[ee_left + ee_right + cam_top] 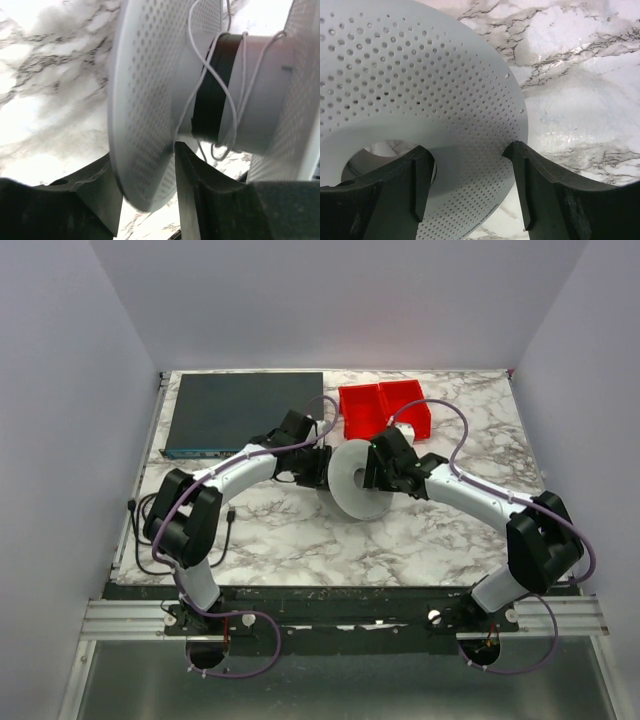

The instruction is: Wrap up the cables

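Note:
A grey spool (352, 480) with perforated flanges stands on edge at the middle of the marble table, between my two grippers. In the left wrist view the thin white cable (239, 95) lies in a few loose loops round the spool's hub (262, 95), beside a black band. My left gripper (322, 468) is partly open around the near flange (150, 75), one finger on each face of it (146, 150). My right gripper (376, 472) is open at the other flange's outer face (420, 75), its fingertips (422, 165) close over the perforated surface near the centre hole.
Two red bins (385, 408) stand just behind the spool. A flat black box (245, 410) lies at the back left. Black cords (145, 530) lie at the table's left edge by the left arm's base.

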Robot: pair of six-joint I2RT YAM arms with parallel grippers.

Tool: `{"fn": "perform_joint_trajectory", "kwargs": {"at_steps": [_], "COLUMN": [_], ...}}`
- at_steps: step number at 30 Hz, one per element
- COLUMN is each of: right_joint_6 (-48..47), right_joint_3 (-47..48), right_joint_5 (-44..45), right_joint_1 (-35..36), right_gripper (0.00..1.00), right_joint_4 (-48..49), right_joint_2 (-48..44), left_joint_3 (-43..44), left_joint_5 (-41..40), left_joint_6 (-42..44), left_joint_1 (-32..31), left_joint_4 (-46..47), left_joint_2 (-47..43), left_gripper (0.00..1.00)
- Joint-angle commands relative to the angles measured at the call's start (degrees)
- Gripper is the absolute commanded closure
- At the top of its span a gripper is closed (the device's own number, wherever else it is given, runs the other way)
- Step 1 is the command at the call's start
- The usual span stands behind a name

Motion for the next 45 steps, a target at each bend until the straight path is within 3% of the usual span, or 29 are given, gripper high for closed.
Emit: {"fn": "perform_joint_trajectory", "kwargs": {"at_steps": [1,4,14,29,45], "right_joint_6": [1.2,1.6,2.1,3.6,4.8], "right_joint_3": [1.0,1.2,3.0,7.4,10.2], "right_joint_5": [2.7,2.9,3.0,3.0,3.1], "right_joint_1": [0.0,0.0,0.0,2.1,4.6], "right_gripper": [0.32,0.32,0.32,0.32,0.32], "right_joint_4": [-3.0,-2.9,-3.2,-3.3,-3.3], "right_joint_2": [2.9,3.4,5.5,5.6,8.7], "left_joint_3": [-2.5,-3.0,-3.6,-9.0,-9.6], "left_joint_5": [-6.6,-5.1,-4.8,3.8,-9.0], "left_joint_6": [4.1,4.7,4.7,-2.3,-5.9], "left_joint_1": [1.6,2.2,3.4,3.4,3.4], "left_joint_4": [-3.5,-3.8,-4.7,-0.6,-9.0], "left_joint_2": [-2.9,-3.7,-4.4,-9.4,-15.6], "left_gripper": [0.54,0.47,0.45,0.31,0.26]}}
